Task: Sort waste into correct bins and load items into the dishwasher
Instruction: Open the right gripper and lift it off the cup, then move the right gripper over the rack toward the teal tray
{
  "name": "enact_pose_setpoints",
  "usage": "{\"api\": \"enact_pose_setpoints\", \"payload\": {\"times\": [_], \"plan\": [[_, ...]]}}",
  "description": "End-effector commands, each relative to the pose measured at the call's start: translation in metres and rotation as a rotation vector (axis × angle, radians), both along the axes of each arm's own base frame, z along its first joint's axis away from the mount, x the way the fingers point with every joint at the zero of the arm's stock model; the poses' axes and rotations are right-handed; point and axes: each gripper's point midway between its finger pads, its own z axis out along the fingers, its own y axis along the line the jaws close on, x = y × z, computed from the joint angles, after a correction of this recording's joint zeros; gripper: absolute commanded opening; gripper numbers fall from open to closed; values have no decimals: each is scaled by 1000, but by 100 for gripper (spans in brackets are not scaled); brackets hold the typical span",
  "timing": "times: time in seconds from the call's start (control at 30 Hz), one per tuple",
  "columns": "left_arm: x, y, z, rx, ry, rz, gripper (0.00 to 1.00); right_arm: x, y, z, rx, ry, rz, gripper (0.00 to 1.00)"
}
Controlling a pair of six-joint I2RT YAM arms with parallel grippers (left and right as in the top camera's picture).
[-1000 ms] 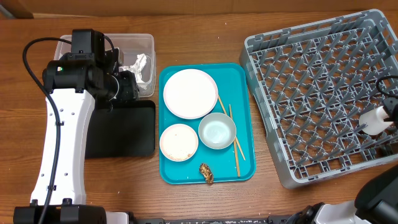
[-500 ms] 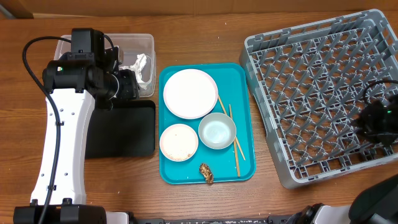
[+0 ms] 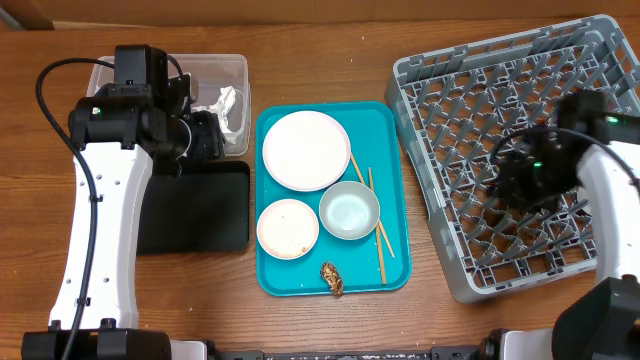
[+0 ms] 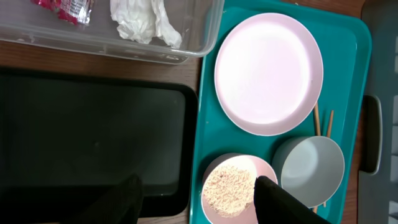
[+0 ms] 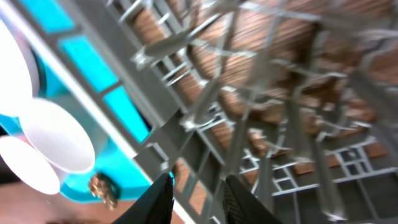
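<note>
The teal tray [image 3: 392,130] carries a large white plate [image 3: 305,150], a small dish of rice [image 3: 287,228], a pale grey-green bowl [image 3: 349,211], chopsticks [image 3: 378,230] and a brown food lump [image 3: 332,279]. My left gripper [image 3: 208,140] hangs open and empty by the clear tub [image 3: 170,70]. In the left wrist view this gripper [image 4: 199,200] spans the black tray [image 4: 93,137] edge and the rice dish [image 4: 233,190]. A napkin [image 4: 140,22] and a red wrapper [image 4: 62,7] lie in the tub. My right gripper [image 3: 505,180] hovers over the grey dish rack [image 3: 470,110]; its jaws [image 5: 199,200] stand narrowly open and empty.
The black tray [image 3: 195,205] lies left of the teal tray, in front of the clear tub. The rack's upright pegs [image 5: 280,93] fill the right wrist view, with the bowl [image 5: 59,149] and brown lump [image 5: 102,190] beyond its near wall.
My right arm has swung left from the rack's right edge to over its middle. The left arm has stayed put, its jaws a little wider.
</note>
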Motion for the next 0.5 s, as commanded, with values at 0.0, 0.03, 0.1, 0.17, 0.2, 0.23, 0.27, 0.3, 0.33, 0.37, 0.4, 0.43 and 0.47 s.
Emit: {"api": "enact_pose_setpoints", "payload": {"times": [0.0,0.03,0.1,0.17,0.2,0.23,0.27,0.3,0.33,0.37,0.4,0.43,0.47], "plan": [[2,0,6,5,-18,2,60,-7,17,-3,-21,8,82,30],[2,0,6,5,-18,2,60,-11,24,-7,-22,19,103,30],[2,0,6,5,-18,2,60,-16,32,-13,-21,33,135,30],[1,0,6,5,-14,2,60,-19,38,-21,-20,41,157,30],[0,0,5,5,-12,2,60,-21,40,-24,-20,47,166,30],[0,0,5,5,-11,2,60,-23,42,-27,-18,52,173,30],[0,0,5,5,-11,2,60,-25,45,-30,-13,56,179,30],[0,0,5,5,-12,2,60,-27,46,-32,-11,63,185,29],[1,0,5,5,-12,2,60,-29,48,-34,-10,68,191,30],[1,0,6,5,-13,2,60,-30,49,-34,-10,71,198,30],[1,0,5,5,-12,2,60,-31,52,-35,-10,70,206,30],[1,0,6,5,-13,2,60,-31,54,-35,-7,71,212,30],[1,0,6,5,-13,2,60,-32,56,-35,-4,71,219,29]]}}
